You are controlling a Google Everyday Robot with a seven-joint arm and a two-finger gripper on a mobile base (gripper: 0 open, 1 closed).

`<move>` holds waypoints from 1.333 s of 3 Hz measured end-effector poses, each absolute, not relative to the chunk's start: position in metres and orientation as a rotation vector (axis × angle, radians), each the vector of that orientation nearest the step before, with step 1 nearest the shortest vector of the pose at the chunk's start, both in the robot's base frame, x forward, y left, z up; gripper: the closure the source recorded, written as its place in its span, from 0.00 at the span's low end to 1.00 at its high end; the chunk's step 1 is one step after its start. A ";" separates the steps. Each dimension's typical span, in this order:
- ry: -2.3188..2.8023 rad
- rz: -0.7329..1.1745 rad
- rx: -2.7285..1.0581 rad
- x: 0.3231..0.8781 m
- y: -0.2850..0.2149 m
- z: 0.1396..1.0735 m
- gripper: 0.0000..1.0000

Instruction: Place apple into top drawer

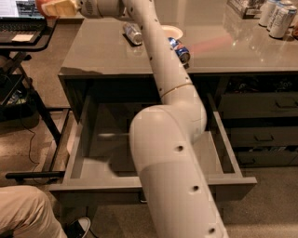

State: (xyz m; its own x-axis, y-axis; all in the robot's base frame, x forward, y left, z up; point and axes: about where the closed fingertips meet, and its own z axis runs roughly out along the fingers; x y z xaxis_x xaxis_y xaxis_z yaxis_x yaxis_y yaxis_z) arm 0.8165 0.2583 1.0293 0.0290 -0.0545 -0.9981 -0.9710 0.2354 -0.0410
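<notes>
Our arm (172, 153) stretches from 6 o'clock up towards 11 o'clock, our gripper (50, 8) at the top edge, clasping the apple (40, 4).

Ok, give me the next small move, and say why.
Probably swing the gripper back and down toward the open top drawer. It holds the apple high past the counter's left end, not over the drawer's cavity.
</notes>
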 end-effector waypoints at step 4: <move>1.496 0.807 -0.813 0.723 0.076 1.088 1.00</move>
State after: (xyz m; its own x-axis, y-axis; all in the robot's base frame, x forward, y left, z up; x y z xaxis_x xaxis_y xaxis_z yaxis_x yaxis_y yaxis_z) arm 0.7230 0.0758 1.0881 -0.0646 -0.0404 -0.9971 -0.8558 0.5162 0.0345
